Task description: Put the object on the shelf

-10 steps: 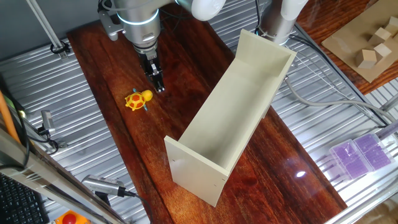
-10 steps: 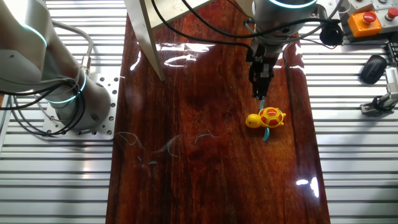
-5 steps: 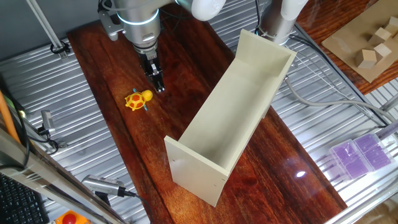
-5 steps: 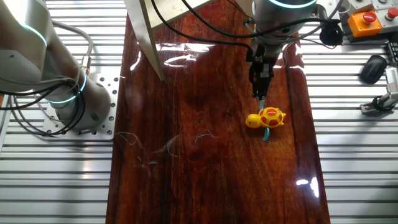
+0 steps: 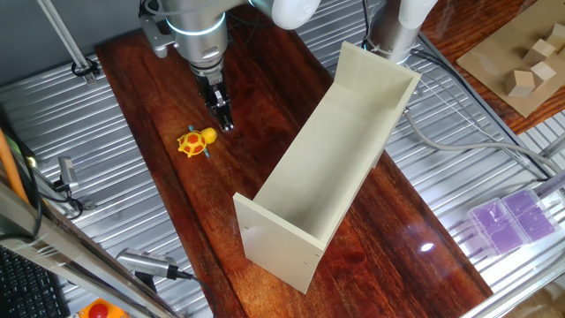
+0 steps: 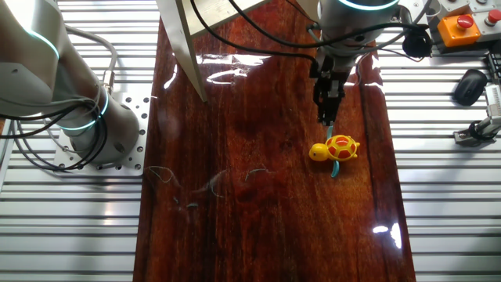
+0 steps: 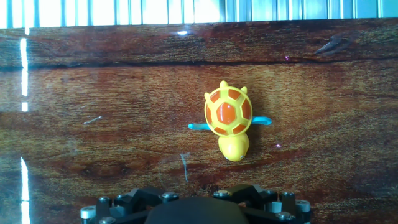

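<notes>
The object, a small yellow toy turtle (image 5: 196,141) with an orange-red shell and light-blue bits, lies on the dark wooden tabletop. It also shows in the other fixed view (image 6: 337,148) and near the middle of the hand view (image 7: 229,115). My gripper (image 5: 226,124) hangs well above the table, off to one side of the turtle and not touching it; its fingers look pressed together and empty (image 6: 324,117). The fingertips are not visible in the hand view. The shelf (image 5: 335,150), a long cream-white trough, stands to the right of the gripper; only one end panel (image 6: 184,47) shows in the other fixed view.
A brown cardboard tray (image 5: 508,57) with pale wooden blocks sits at the far right. Purple boxes (image 5: 512,216) lie on the metal slats. Another arm's base (image 6: 78,117) stands beside the table. A red button box (image 6: 458,27) is near the corner.
</notes>
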You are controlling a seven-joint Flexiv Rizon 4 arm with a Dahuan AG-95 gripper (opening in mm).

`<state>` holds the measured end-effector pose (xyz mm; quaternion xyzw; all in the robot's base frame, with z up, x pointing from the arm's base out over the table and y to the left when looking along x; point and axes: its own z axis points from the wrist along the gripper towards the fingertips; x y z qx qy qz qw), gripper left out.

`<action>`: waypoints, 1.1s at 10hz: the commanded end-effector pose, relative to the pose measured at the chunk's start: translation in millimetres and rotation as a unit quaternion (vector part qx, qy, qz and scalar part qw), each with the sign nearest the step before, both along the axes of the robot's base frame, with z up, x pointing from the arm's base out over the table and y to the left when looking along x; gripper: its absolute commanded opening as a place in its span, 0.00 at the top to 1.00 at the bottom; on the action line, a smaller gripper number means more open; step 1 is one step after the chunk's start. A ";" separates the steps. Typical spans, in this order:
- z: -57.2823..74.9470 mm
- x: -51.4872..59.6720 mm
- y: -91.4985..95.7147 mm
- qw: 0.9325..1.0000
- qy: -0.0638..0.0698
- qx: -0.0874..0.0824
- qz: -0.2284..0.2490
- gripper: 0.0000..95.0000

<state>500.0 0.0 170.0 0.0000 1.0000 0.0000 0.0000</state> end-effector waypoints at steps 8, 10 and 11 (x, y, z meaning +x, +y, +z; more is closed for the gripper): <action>0.1 0.0 0.0 1.000 0.003 0.017 0.005 1.00; 0.1 0.0 0.0 1.000 0.003 0.016 0.005 1.00; 0.1 0.0 0.0 1.000 0.003 0.016 0.005 1.00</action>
